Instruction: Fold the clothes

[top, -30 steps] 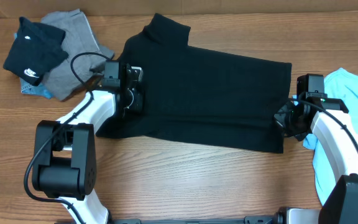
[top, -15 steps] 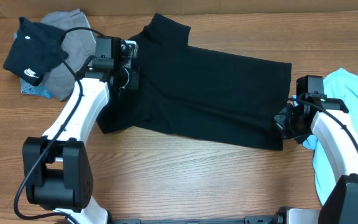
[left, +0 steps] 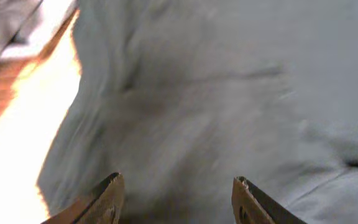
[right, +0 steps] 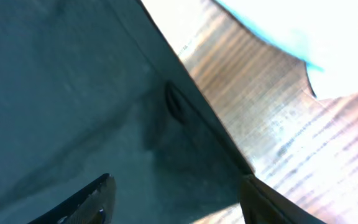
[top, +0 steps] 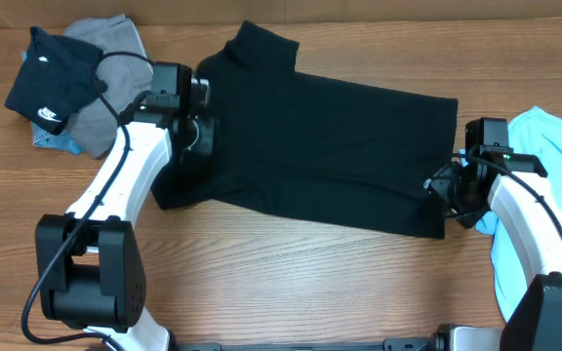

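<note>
The clothes, a large plain black T-shirt (top: pixel 340 146), lie spread flat across the middle of the wooden table, sleeve end to the left, hem to the right. My left gripper (top: pixel 205 127) hovers over the shirt's left end near the sleeve; its wrist view shows the left gripper (left: pixel 176 193) open, with only cloth (left: pixel 216 99) beneath. My right gripper (top: pixel 439 187) is at the shirt's right hem. The wrist view has the right gripper (right: pixel 176 196) open too, straddling the hem edge (right: pixel 185 118), one finger over cloth and the other over bare wood.
A small black garment with a white swoosh (top: pixel 52 83) lies on a grey garment (top: pixel 115 54) at the far left. A light blue garment (top: pixel 554 156) lies at the right edge, close behind my right arm. Bare wood (top: pixel 310 283) runs along the front.
Both grippers were shut on the shirt's ends and now stand open, the cloth let go. My left gripper moved toward the far side of the table; the right one stayed put.
</note>
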You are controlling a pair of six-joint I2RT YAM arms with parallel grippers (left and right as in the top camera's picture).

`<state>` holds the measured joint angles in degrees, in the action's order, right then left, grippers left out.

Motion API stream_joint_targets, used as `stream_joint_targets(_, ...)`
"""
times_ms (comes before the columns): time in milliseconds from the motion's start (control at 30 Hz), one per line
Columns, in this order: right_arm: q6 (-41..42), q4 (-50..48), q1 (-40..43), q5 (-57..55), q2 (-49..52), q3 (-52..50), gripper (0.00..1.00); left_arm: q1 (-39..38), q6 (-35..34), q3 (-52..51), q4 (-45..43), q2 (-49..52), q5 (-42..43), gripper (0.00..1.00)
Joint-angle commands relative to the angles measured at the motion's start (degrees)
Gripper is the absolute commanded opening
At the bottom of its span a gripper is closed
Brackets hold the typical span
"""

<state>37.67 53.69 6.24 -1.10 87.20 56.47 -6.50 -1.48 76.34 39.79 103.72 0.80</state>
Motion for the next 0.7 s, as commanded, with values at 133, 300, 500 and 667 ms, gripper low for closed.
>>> stream_joint_targets(133, -1.11, 3.52, -0.07, -0.70, 0.04, 1.25, 0.67, 3.23, 0.22, -2.47, 1.20, 0.66, -6.45, 0.68)
stream_joint_targets(300, -2.10, 3.50, -0.07, -0.11, 0.04, 1.25, 0.67, 3.63, 0.94, -3.72, -2.51, 3.89, -1.99, 0.68)
stream_joint_targets(500, -2.08, 3.48, -0.07, -0.13, 0.04, 1.25, 0.67, 3.63, 2.14, -3.74, -6.60, 7.37, 0.83, 0.59)
stream_joint_targets(667, -2.10, 3.45, -0.07, -0.15, 0.04, 1.25, 0.67, 3.67, 1.86, -3.74, -8.15, 11.15, 0.28, 0.45)
